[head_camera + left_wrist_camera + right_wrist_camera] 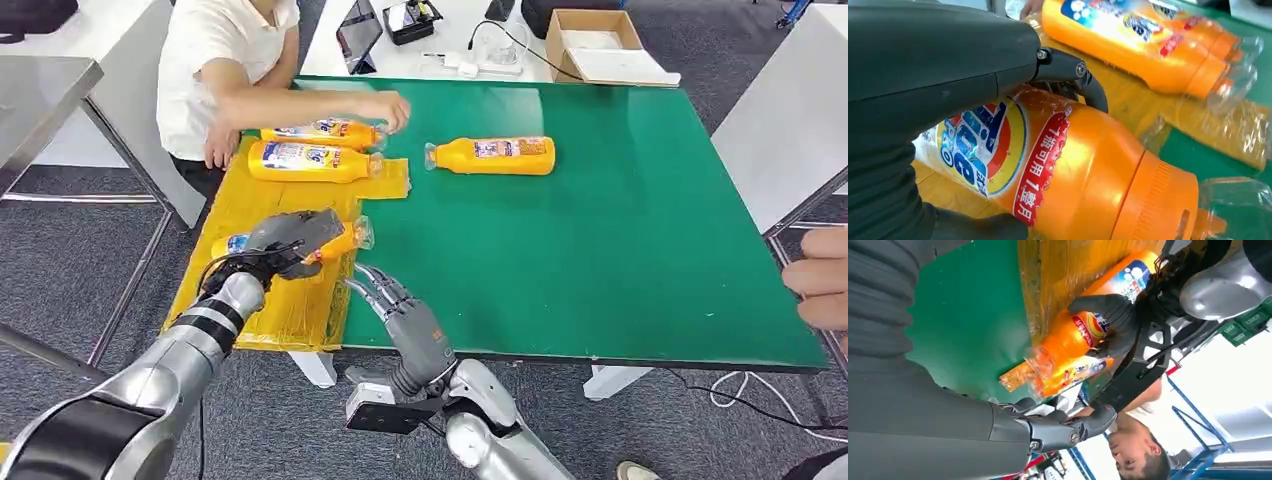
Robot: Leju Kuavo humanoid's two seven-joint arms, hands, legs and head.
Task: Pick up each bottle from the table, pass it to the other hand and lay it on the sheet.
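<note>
My left hand [292,240] is clamped on an orange plastic bottle with a blue and red label [338,243], holding it lying sideways over the yellow plastic sheet [260,300] at the green counter [620,230] edge. My right hand [400,305] hovers just beside it, fingers apart, holding nothing. Two more orange bottles [310,160] lie on the sheet; a fourth orange bottle [495,155] lies on the counter. A person's hand [385,108] reaches over the farthest one.

far sheet [275,315]: two bottles [310,160], person's arm [300,100] | mid-table: lone bottle [495,155] | right half: open
</note>
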